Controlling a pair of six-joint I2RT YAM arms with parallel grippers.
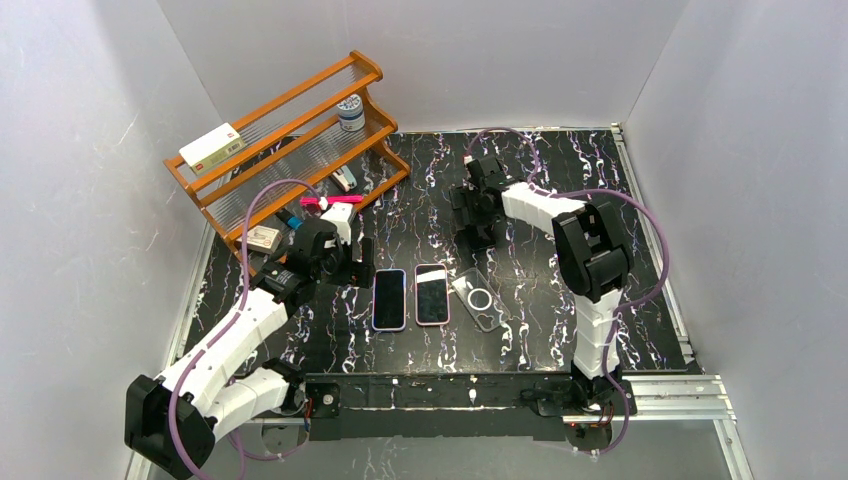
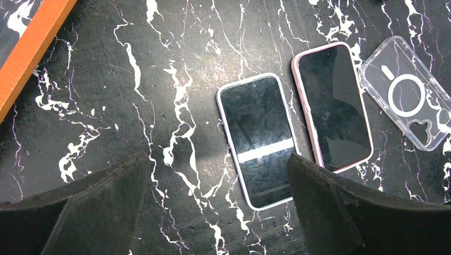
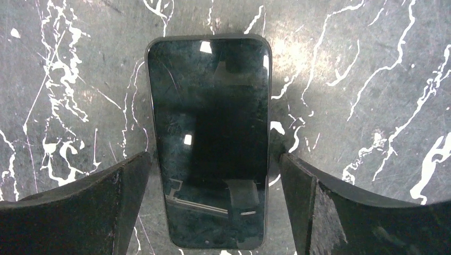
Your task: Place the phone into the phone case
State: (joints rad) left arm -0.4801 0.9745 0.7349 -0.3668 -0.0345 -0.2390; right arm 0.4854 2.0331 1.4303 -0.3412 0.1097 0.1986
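A bare black phone (image 3: 210, 133) lies face up on the marble mat, and my right gripper (image 3: 213, 162) hangs open right over it, one finger at each long side, neither touching. In the top view that gripper (image 1: 478, 220) covers the phone. The clear phone case (image 1: 478, 299) (image 2: 407, 98), with a white ring, lies empty at mid table. Left of it are a pink-edged phone (image 1: 431, 294) (image 2: 332, 106) and a white-edged phone (image 1: 389, 299) (image 2: 258, 138). My left gripper (image 2: 218, 164) (image 1: 352, 265) stands open above the mat, just left of the white-edged phone.
A wooden rack (image 1: 290, 140) stands at the back left with a white box (image 1: 212, 146) and a tin (image 1: 350, 112) on it; its orange edge (image 2: 32, 48) shows in the left wrist view. Small items (image 1: 265, 238) lie at its foot. Grey walls close in three sides.
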